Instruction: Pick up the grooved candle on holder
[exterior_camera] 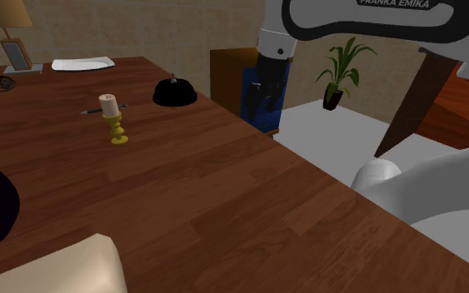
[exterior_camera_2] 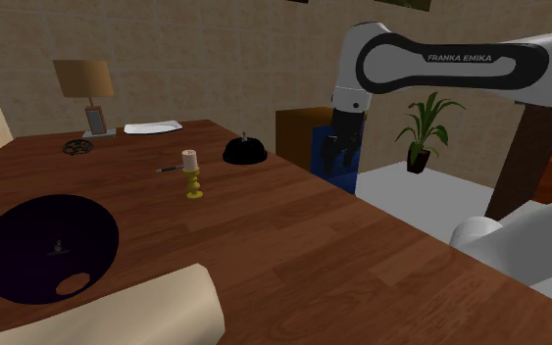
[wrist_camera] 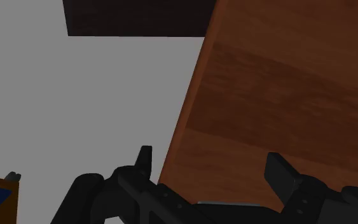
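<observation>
On the wooden table (exterior_camera: 224, 183), far half, shoulder view:

- Item: short cream candle (exterior_camera: 109, 103) seated on a slim yellow turned holder (exterior_camera: 119, 131). It stands free at about 9 o'clock from the gripper (exterior_camera: 264, 91) and well apart from it.
- Neighbours: a black domed bell (exterior_camera: 175, 91) at 2 o'clock of the candle, near but not touching it. A thin dark pen (exterior_camera: 90, 110) lies just behind the candle at 9 o'clock; whether they touch cannot be told.
- Gripper: hangs over the table's edge. In the wrist view its fingers (wrist_camera: 279, 173) stand spread with nothing between them, and both the table and the grey floor (wrist_camera: 75, 95) lie beneath.
- Handling, judged: likely light and rigid, but top-heavy on a small foot, so easily toppled by a sideways nudge. The candle may lift out of the holder.
- Hold, judged: pinch the narrow holder stem just below the candle, with the fingers descending either side.
- Grooves: too small to make out.
</observation>
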`<state>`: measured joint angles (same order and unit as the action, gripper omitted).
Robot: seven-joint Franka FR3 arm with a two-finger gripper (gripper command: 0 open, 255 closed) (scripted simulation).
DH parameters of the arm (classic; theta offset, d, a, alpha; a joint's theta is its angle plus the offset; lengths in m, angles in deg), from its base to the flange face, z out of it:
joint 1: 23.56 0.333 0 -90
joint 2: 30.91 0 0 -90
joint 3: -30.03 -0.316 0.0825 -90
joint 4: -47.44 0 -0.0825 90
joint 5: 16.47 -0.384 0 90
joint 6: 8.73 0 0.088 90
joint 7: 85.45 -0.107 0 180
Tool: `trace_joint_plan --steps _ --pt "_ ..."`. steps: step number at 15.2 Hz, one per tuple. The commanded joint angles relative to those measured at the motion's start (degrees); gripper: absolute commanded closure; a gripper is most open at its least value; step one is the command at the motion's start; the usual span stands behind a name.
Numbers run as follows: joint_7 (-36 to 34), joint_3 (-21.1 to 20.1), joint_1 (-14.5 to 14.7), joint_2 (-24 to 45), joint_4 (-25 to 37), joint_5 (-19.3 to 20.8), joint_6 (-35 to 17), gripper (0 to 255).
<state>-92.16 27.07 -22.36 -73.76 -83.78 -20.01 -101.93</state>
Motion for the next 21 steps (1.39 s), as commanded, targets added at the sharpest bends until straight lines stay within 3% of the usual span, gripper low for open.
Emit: trace_joint_plan --steps 1,11,21 --pt "0.0 0.0 0.0 0.0 0.0 0.0 0.0 0" --pt "-4.1 -6.7 2.9 14.9 10.6 -3.0 -9.7 0" --pt "-9.1 -13.3 5.0 31.2 26.8 -0.8 -15.2 0"
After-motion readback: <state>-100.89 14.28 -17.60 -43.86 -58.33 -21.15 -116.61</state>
